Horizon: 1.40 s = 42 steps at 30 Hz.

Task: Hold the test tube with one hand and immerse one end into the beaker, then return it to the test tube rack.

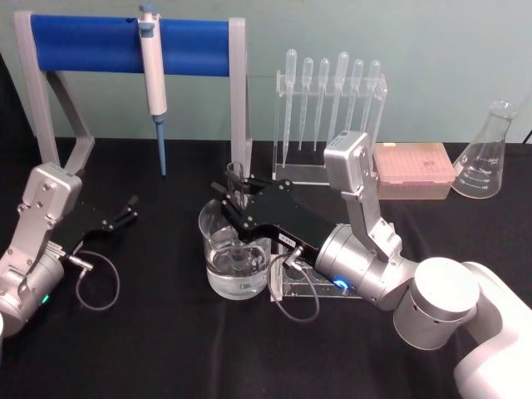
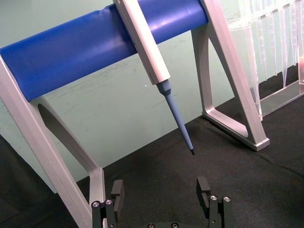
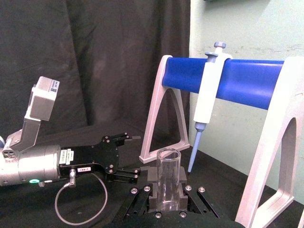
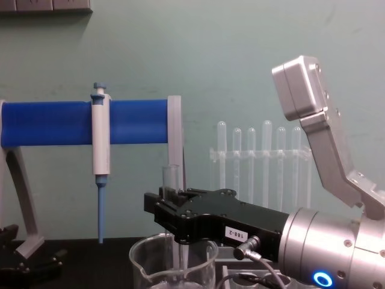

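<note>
One test tube (image 1: 237,176), one beaker (image 1: 212,243), one pipette (image 1: 153,79) on one blue stand (image 1: 83,43) far left, six droppers (image 1: 342,83) in one rack (image 1: 332,173), one flask (image 1: 485,158) far right, one pink box (image 1: 413,170)

- At the centre of the bench (image 1: 166,349): beaker (image 1: 235,264), test tube (image 1: 236,184) upright in it, held by right tool (image 1: 237,198).
- Behind, left: pipette stand (image 1: 83,46); behind, right: dropper rack (image 1: 328,100).
- Well left of beaker: left tool (image 1: 130,209).
</note>
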Motion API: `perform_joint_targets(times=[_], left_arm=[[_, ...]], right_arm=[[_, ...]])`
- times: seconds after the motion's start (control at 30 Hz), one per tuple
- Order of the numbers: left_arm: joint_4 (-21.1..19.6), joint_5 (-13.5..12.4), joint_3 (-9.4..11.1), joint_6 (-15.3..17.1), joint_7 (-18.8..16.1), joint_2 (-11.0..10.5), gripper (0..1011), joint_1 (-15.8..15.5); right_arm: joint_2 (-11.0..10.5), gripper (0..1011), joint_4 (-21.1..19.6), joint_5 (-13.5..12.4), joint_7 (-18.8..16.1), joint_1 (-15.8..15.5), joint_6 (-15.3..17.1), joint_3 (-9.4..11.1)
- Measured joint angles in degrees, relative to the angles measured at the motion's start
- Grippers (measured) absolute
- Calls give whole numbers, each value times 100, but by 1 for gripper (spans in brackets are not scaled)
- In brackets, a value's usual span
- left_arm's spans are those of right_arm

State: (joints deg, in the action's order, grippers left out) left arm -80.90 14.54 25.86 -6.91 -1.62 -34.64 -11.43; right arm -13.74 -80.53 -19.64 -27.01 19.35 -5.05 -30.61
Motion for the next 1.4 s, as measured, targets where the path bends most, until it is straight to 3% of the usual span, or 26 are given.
perform_joint_targets(times=[1.4], left_arm=[[0, 0, 0, 0, 0, 0, 1000, 0]], right_arm=[[0, 224, 0, 0, 0, 0, 0, 0]])
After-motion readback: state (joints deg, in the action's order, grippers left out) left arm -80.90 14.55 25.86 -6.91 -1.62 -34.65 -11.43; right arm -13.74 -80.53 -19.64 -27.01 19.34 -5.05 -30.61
